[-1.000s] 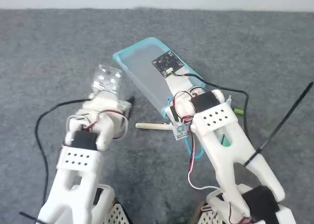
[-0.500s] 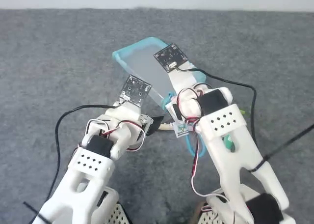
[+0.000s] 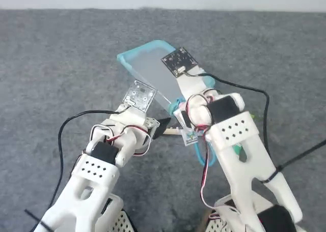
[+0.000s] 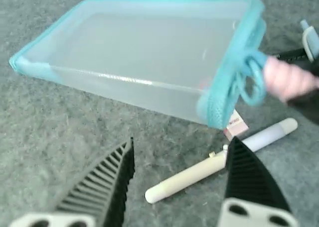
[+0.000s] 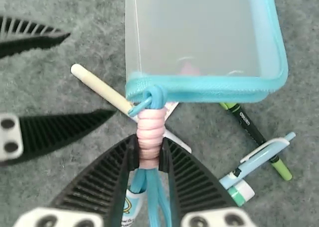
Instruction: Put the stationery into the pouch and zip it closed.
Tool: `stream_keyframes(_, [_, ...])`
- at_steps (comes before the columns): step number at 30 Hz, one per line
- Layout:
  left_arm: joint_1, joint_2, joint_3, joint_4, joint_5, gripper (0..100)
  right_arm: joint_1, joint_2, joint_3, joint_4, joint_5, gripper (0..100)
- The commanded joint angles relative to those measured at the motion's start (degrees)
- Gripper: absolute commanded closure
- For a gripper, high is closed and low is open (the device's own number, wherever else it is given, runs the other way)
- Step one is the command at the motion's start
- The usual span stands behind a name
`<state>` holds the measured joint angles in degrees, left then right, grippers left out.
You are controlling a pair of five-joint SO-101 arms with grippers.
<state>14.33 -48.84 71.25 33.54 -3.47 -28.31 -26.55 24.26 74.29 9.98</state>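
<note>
We see the right gripper (image 5: 149, 150) clamped on the pink pull (image 5: 151, 127) of the pouch (image 5: 199, 38), lower centre, likely steadying it, while the open left gripper (image 4: 180, 146) straddles the pen (image 4: 194, 176).

— What's the surface on your feed?
— I see a grey carpeted table (image 3: 61, 54). The pouch (image 4: 149, 53) lies on it, a cream marker (image 4: 189, 176) just beside it, and a green-tipped pen (image 5: 246, 121) and blue pen (image 5: 254, 162) close together.

Grey carpet (image 3: 56, 59) at the frame's upper left and upper right offered passage. At centre, the translucent teal-edged pouch (image 3: 153, 71), cream cylindrical pen (image 3: 173, 132), white left arm (image 3: 102, 161) and right arm (image 3: 239, 145) blocked access.
</note>
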Motion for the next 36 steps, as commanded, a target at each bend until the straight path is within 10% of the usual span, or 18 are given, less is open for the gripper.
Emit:
stream_keyframes(1, [0.62,-1.67,-0.57,-2.73,0.88,72,-0.31,-6.11,0.44,0.22,-0.26,99.1])
stream_keyframes(17, [4.84,-2.02,-0.57,-2.02,0.97,72,-6.73,-12.53,7.91,-3.82,-0.09,99.1])
stream_keyframes(36, [4.92,-6.42,-3.65,7.47,0.7,72,1.98,-11.91,7.65,-3.82,-0.09,99.1])
